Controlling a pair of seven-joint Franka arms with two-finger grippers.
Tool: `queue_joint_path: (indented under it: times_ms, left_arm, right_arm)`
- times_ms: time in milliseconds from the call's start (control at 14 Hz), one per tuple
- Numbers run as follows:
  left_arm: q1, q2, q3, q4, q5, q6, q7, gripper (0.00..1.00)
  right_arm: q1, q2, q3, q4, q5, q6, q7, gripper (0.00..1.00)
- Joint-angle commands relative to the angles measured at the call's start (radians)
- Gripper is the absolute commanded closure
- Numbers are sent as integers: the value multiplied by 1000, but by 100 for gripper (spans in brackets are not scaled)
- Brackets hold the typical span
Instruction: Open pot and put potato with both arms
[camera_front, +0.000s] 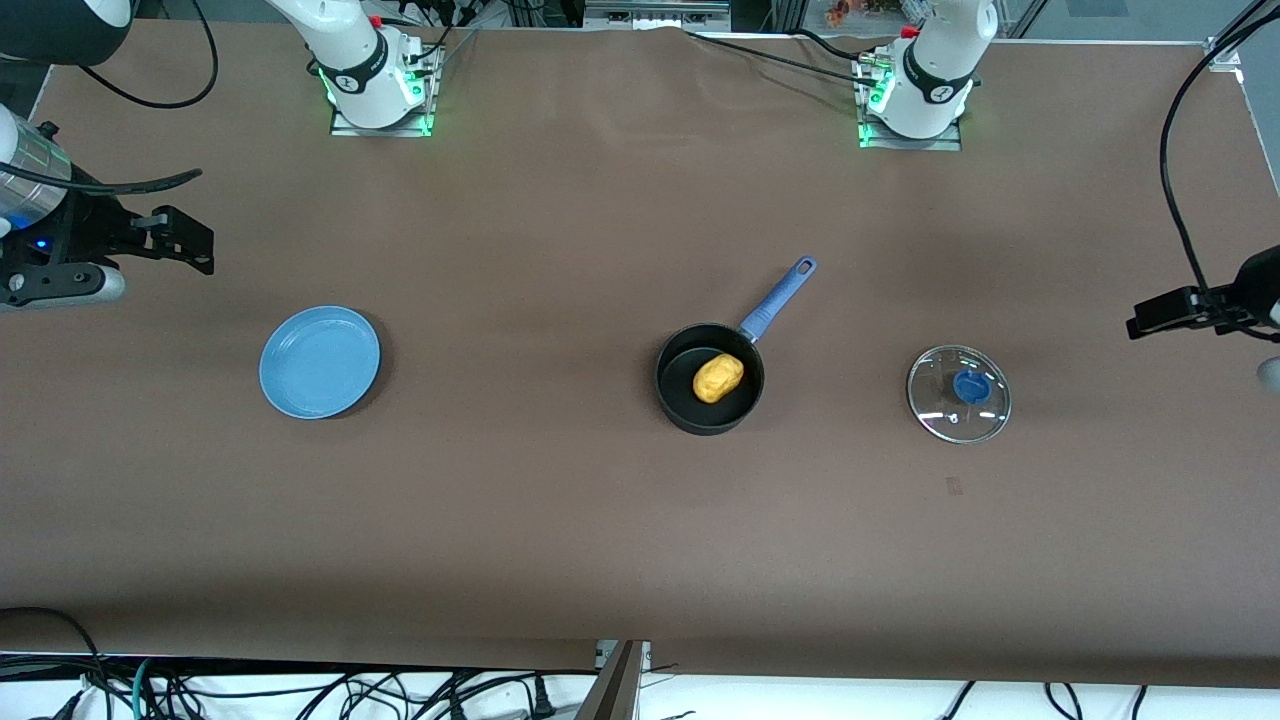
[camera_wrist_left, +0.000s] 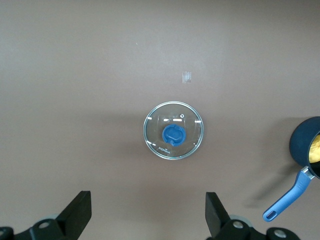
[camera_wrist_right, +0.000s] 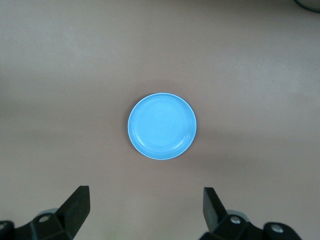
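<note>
Potato is sitting in the open pot mid-frame; its lid is lying on the surface beside it. We are holding our left end effector and right end effector spread wide, gripping nothing, at the frame's edges.

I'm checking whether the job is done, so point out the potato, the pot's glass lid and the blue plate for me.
potato (camera_front: 718, 377): front view, middle of its yellow body, inside the pot.
glass lid (camera_wrist_left: 173, 134): left wrist view, on its blue knob.
blue plate (camera_wrist_right: 162, 126): right wrist view, centre of its bare face.
</note>
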Motion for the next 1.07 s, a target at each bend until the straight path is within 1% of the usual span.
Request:
queue_joint_path:
  times_ms: [0,214,356,427,641,783,926,997]
  left_arm:
    - [-65,-48,53,-5,-23,-20,-1,0]
    - [-181,-89,148,-26,-71,-18,-16,0]
    - [-282,-137,233,-76,-85,-8,-15,0]
    - [-309,-151,258,-101,-111,11,-15,0]
    - [-372,-210,320,-196,-154,66,-12,0]
    - [-398,-253,324,-256,-154,94,-10,0]
    - [-431,-274,355,-273,-154,94,-9,0]
    - [-454,-275,381,-273,-154,94,-9,0]
  right_arm:
    - [1,10,6,23,6,-15,-12,0]
    - [-1,12,6,25,6,-15,-14,0]
    - [-3,12,6,25,6,-15,-14,0]
    - [-3,12,6,23,6,-15,-14,0]
    - [-4,12,6,25,6,-14,-14,0]
    - [-3,12,6,23,7,-14,-14,0]
    - [-3,12,6,25,7,-14,-14,0]
    - [-3,12,6,25,7,-14,-14,0]
